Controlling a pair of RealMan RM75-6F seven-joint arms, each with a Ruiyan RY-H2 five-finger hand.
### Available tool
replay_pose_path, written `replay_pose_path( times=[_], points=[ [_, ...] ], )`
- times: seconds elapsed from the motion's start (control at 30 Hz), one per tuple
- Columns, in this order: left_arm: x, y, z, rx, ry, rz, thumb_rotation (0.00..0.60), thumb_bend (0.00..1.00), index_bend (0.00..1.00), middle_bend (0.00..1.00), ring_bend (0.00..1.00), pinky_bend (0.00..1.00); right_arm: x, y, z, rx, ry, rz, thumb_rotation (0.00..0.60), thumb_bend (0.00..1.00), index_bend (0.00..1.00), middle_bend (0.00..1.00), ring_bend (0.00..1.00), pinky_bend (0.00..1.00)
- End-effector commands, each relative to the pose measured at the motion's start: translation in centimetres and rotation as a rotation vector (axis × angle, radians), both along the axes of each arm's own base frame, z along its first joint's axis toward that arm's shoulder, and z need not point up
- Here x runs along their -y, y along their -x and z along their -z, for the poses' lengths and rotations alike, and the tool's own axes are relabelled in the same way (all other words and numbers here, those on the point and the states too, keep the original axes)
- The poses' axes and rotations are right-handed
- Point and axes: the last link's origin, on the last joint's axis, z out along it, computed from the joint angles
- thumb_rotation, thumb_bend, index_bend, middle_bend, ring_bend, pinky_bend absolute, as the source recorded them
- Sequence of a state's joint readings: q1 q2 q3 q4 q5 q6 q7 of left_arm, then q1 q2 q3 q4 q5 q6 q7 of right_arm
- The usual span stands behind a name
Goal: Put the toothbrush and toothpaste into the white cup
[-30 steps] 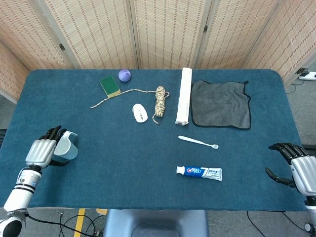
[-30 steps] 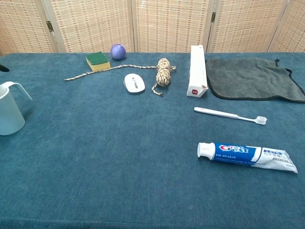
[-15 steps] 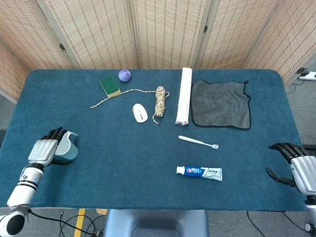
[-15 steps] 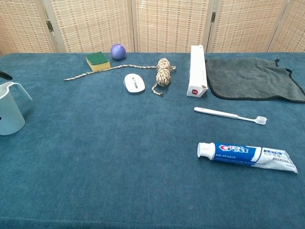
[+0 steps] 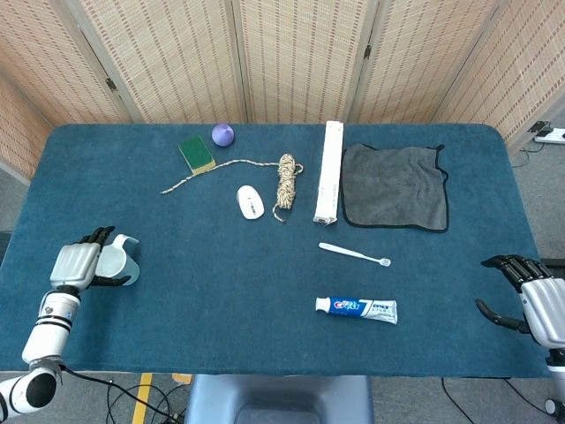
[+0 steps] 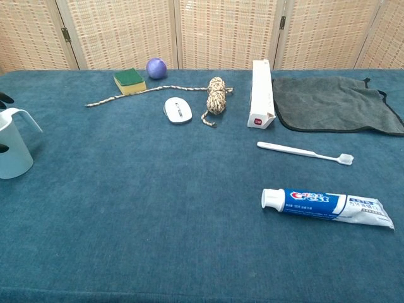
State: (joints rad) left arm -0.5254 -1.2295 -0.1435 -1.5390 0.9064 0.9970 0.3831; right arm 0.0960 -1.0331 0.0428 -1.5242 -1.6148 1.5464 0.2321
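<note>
The white cup (image 5: 122, 262) (image 6: 14, 151) stands upright at the table's left edge, handle to the right. My left hand (image 5: 76, 263) wraps it from the left, fingers behind the rim and thumb across its front; only dark fingertips (image 6: 5, 98) show in the chest view. A white toothbrush (image 5: 354, 254) (image 6: 304, 152) lies flat right of centre. Just nearer than it lies the blue toothpaste tube (image 5: 357, 308) (image 6: 328, 206), cap to the left. My right hand (image 5: 535, 295) hovers at the table's right edge, fingers apart and holding nothing, far from both.
At the back lie a long white box (image 5: 327, 172), a grey cloth (image 5: 395, 185), a coiled rope (image 5: 286, 179) with a trailing end, a white mouse (image 5: 250, 201), a green sponge (image 5: 196, 153) and a purple ball (image 5: 222, 134).
My left hand's fingers have closed further around the cup, with fingertips now showing in the chest view, and its forearm has swung slightly right. The right hand and the other objects are unmoved.
</note>
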Motion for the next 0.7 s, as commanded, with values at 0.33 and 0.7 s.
replay_pose_path(
  times=[0.33, 0.7],
  points=[
    [-0.7, -0.3, 0.6, -0.020, -0.047, 0.052, 0.526, 0.13, 0.38, 0.39, 0.44, 0.69, 0.0, -0.2, -0.1, -0.004, 0.002, -0.003, 0.600, 0.19, 0.30, 0.30, 0.25, 0.30],
    [-0.8, -5.4, 0.9, 0.034, 0.007, 0.223, 0.569, 0.13, 0.43, 0.46, 0.49, 0.76, -0.1, -0.3, -0.2, -0.005, 0.004, -0.007, 0.600, 0.19, 0.30, 0.30, 0.25, 0.30]
  ],
)
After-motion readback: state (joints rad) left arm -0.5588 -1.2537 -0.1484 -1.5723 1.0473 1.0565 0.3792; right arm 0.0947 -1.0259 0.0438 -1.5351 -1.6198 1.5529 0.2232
